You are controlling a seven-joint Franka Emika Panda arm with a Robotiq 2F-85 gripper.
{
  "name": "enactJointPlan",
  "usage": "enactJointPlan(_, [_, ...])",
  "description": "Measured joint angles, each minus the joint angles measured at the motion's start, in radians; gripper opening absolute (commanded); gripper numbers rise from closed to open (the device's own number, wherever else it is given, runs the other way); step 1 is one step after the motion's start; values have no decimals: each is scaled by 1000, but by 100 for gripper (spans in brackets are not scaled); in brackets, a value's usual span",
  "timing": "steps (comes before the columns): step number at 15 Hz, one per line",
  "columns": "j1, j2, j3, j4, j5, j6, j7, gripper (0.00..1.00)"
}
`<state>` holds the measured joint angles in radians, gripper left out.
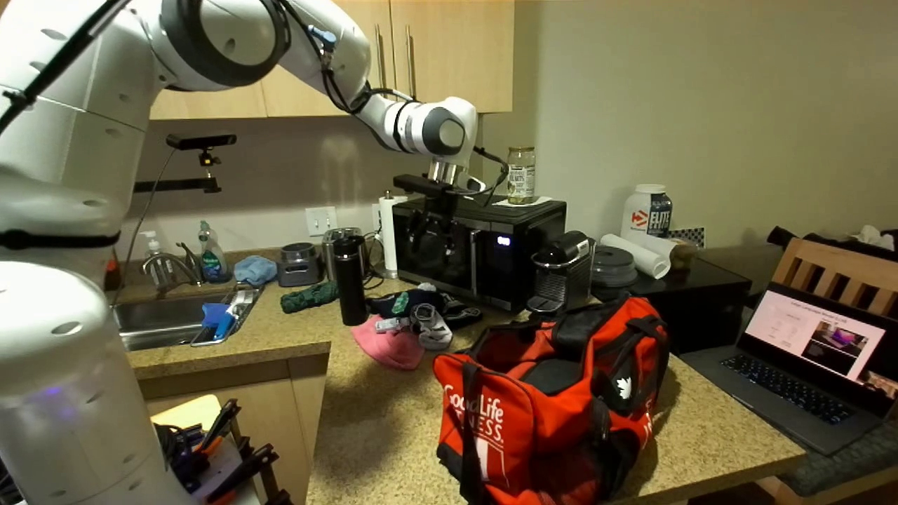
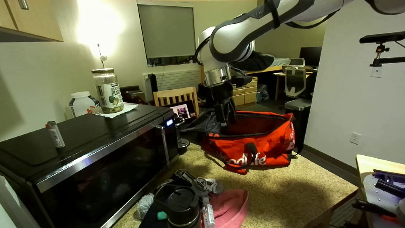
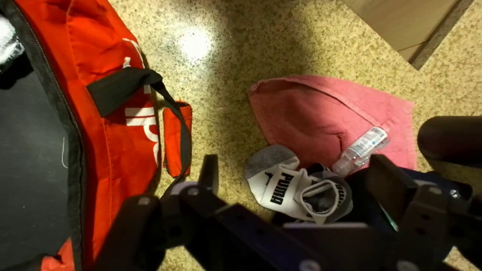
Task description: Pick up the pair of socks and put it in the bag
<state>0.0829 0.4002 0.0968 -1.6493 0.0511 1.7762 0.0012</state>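
Observation:
The pair of socks is white and grey with black lettering. The socks (image 3: pixel 280 184) lie bunched on the counter, against a pink cloth hat and dark fabric. They also show in both exterior views (image 1: pixel 430 327) (image 2: pixel 205 186). The red and black bag (image 1: pixel 484 414) stands open on the counter; it is also in the other views (image 2: pixel 250 153) (image 3: pixel 109 150). My gripper (image 3: pixel 300 177) is open and empty, with the socks between its fingers in the wrist view. In both exterior views the gripper (image 1: pixel 431 242) (image 2: pixel 227 118) hangs well above the counter, apart from the socks.
The pink hat (image 3: pixel 301 113) and a small clear bottle (image 3: pixel 361 150) lie beside the socks. A black tumbler (image 1: pixel 349 280) stands close by. The black microwave (image 2: pixel 110 177) is behind, with a glass jar (image 2: pixel 109 91) on top. A coffee machine (image 1: pixel 561 273) stands beside the microwave.

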Motion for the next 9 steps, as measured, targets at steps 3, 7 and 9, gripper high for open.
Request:
enactJointPlan(3, [17, -78, 1, -65, -1, 37, 0, 100])
enactJointPlan(7, [36, -163, 4, -151, -1, 96, 1, 100])
enactJointPlan(9, [43, -191, 6, -187, -1, 124, 3, 100])
